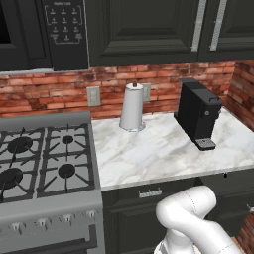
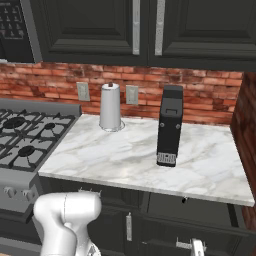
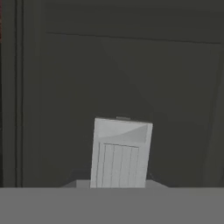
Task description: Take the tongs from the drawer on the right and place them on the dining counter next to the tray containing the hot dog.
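Tongs: judged lying inside drawer (image 2: 190, 207) under right end of marble worktop (image 2: 150, 155), only dark tip showing just below worktop edge; long axis not readable. Drawer sitting below coffee machine (image 2: 169, 125), right of stove (image 2: 25, 145). Gripper (image 3: 121, 153) working low before cabinet, facing flat dark panel at close range, so tongs probably lying ahead of and above fingers. Hand view showing one pale ribbed pad; jaw gap and any hold not discernible. Arm (image 2: 67, 215) rising at lower left of right base view.
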